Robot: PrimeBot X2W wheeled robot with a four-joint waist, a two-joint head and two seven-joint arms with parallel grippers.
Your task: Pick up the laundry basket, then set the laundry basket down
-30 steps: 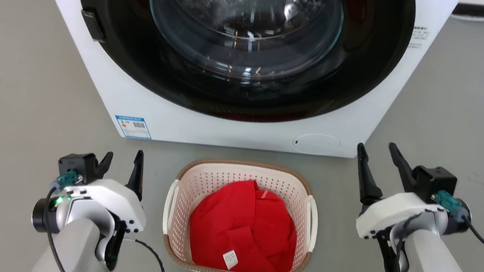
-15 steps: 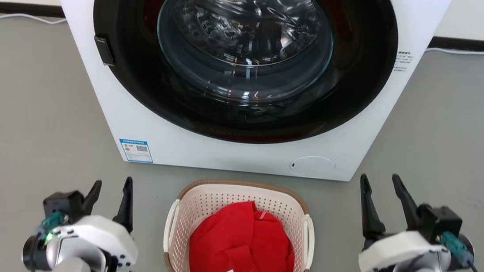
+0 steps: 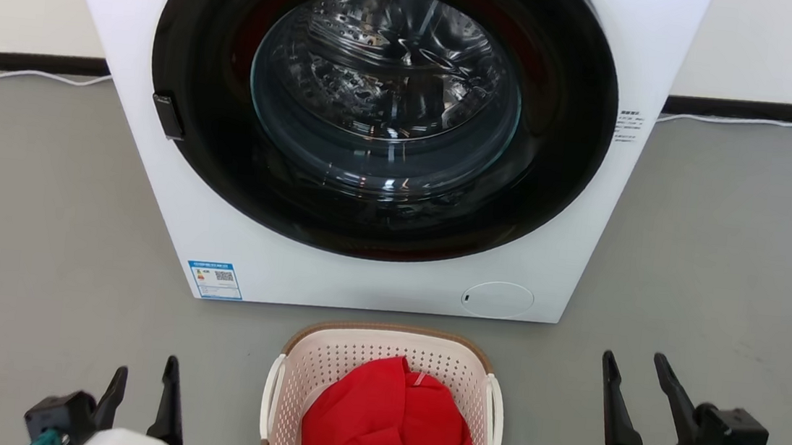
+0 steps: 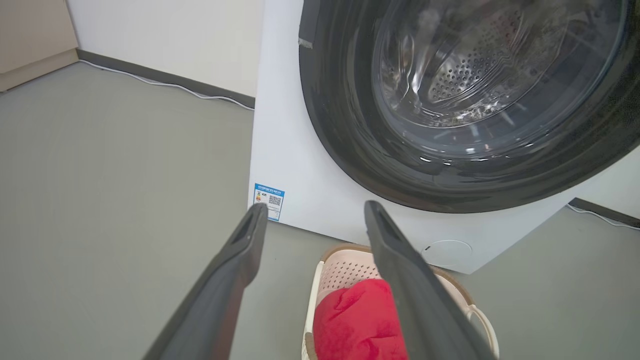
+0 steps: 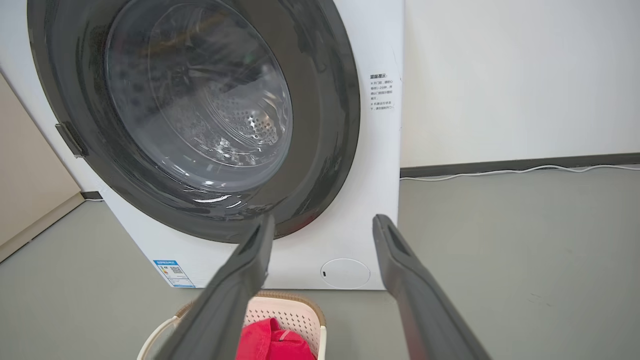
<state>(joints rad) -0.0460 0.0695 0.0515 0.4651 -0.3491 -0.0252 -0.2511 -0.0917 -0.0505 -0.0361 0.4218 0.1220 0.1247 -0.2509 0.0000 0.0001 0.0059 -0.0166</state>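
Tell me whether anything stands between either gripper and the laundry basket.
Nothing visible does. Only grey floor lies between the open left gripper, the open right gripper and the laundry basket; the washer stands behind the basket, out of the way.

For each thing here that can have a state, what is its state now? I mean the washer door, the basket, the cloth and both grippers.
Washer door: closed.
Laundry basket: upright on the floor, not held.
Red garment: crumpled inside the basket.
Left gripper: open, empty, apart from the basket.
Right gripper: open, empty, apart from the basket.
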